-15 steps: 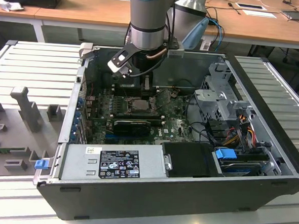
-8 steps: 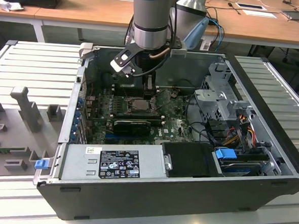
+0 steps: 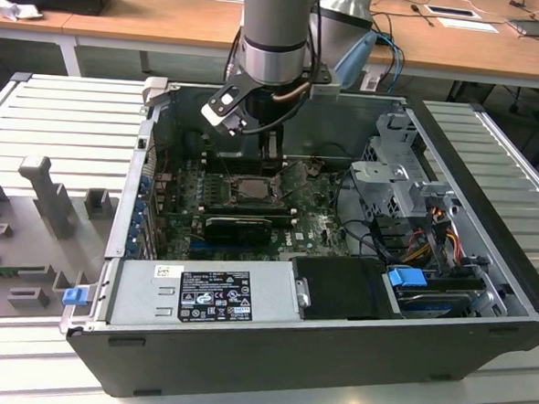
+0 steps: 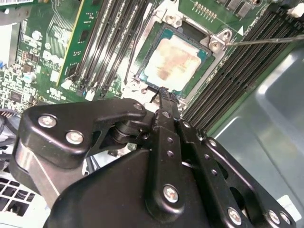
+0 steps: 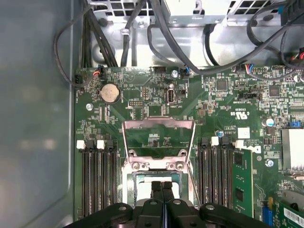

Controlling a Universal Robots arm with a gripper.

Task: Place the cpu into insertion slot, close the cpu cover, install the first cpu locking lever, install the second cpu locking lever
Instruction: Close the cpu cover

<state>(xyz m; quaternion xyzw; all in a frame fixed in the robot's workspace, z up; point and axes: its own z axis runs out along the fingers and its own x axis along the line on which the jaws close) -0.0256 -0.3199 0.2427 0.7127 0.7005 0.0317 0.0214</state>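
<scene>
Right then my hand (image 4: 163,90) was closed on nothing, just above the chip (image 4: 173,61) lying in its socket (image 4: 214,43); the cover (image 5: 159,124) stood open beyond it. Drifting down, I judged, could scrape or tilt the chip.

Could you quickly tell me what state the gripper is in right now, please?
Black gripper: shut, holding nothing, its tip beside the seated silver-grey square cpu.

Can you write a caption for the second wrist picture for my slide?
Shut claw at the edge of the cpu, which lies in its socket.
</scene>
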